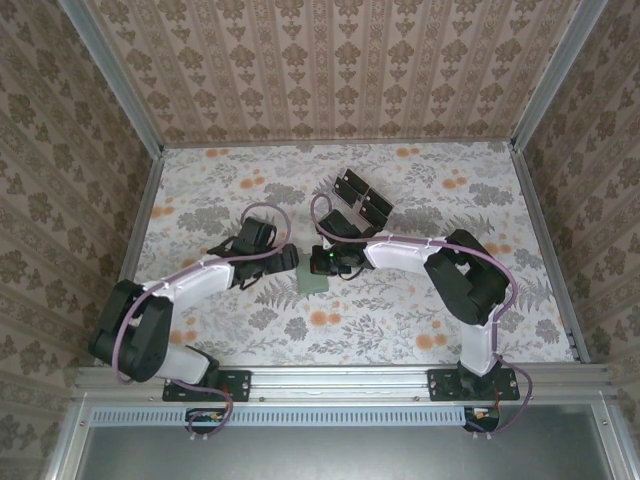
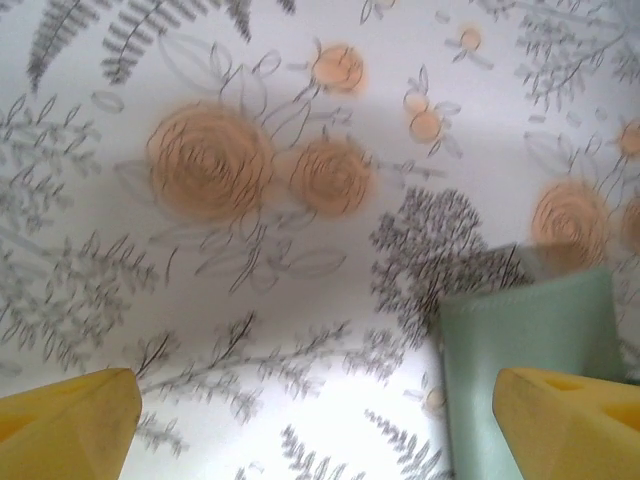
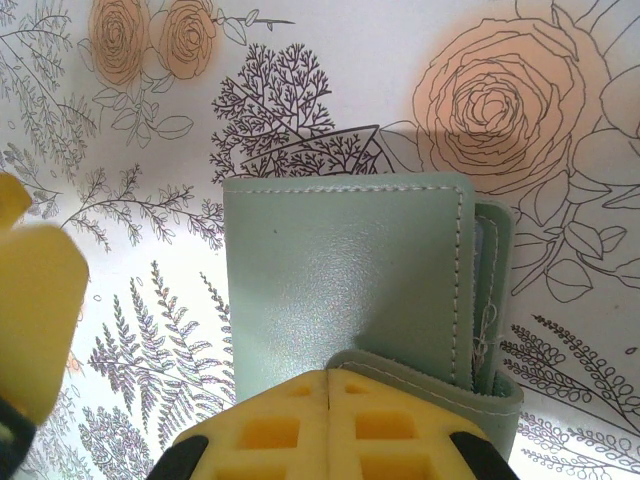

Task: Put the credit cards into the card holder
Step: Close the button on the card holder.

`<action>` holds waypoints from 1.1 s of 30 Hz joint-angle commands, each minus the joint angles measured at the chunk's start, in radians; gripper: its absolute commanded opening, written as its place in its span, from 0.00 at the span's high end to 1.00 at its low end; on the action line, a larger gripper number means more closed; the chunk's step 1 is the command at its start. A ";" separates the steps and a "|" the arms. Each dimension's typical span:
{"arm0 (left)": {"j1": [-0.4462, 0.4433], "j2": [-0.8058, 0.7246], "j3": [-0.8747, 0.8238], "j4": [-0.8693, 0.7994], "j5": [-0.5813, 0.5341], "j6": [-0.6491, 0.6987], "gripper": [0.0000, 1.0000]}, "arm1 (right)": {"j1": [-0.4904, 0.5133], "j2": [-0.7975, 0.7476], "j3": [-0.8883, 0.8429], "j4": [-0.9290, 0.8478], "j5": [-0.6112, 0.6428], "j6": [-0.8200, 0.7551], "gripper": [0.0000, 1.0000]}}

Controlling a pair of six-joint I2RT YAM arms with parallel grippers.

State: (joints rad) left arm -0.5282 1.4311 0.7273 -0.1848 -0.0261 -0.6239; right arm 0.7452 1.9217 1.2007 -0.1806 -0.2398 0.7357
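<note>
A small, flat, sage-green card holder [image 3: 340, 280] lies on a floral-patterned table [image 1: 450, 300], roughly at its middle and just in front of both arms. In the right wrist view it is seen close up: a stitched front face with a second layer peeking out along one side, and no card visible inside it. At its near edge a fold of the green material curls up against the right gripper [image 3: 330, 420], whose yellow fingers are clenched tight together; they appear to be pinching that fold, perhaps to open the holder. The left gripper [image 2: 315, 390] hovers low just beside the holder with its fingers spread wide and nothing between them, one fingertip hanging over a corner of the green material. From above, the two grippers flank the holder closely, left and right. Farther back on the table, well apart from the holder, the glossy black credit cards [image 1: 362, 195] sit grouped together, untouched by either arm. By the look of it, the task is at an early stage: the holder is being readied, no card has been picked up, and all the cards remain to be carried over and slipped in
</note>
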 commanded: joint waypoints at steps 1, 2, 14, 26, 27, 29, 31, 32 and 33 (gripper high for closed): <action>0.004 0.051 0.041 0.011 0.027 0.011 0.00 | 0.004 -0.001 -0.016 0.003 0.002 0.008 1.00; 0.004 0.065 0.042 0.019 0.034 0.012 0.00 | 0.005 -0.004 -0.016 0.001 0.000 0.007 1.00; -0.039 0.140 0.000 0.033 0.028 0.012 0.00 | 0.005 -0.029 -0.010 0.000 -0.015 0.001 1.00; -0.055 0.160 -0.007 0.030 0.014 0.015 0.00 | 0.008 -0.071 -0.021 0.035 -0.032 -0.002 1.00; -0.056 0.161 -0.006 0.030 0.014 0.015 0.00 | 0.009 -0.071 -0.023 0.036 -0.033 -0.004 1.00; -0.056 0.164 -0.006 0.030 0.013 0.016 0.00 | 0.010 -0.067 -0.019 0.033 -0.036 -0.006 1.00; -0.057 0.166 -0.005 0.030 0.013 0.016 0.00 | 0.012 -0.057 -0.014 0.029 -0.040 -0.006 1.00; -0.057 0.166 -0.005 0.030 0.013 0.018 0.00 | 0.012 -0.053 -0.013 0.030 -0.042 -0.006 1.00; -0.058 0.168 -0.003 0.030 0.011 0.020 0.00 | 0.014 -0.049 -0.011 0.027 -0.044 -0.006 1.00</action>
State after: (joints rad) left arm -0.5758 1.5589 0.7456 -0.1532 -0.0502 -0.6193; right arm 0.7494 1.8858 1.1934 -0.1600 -0.2504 0.7364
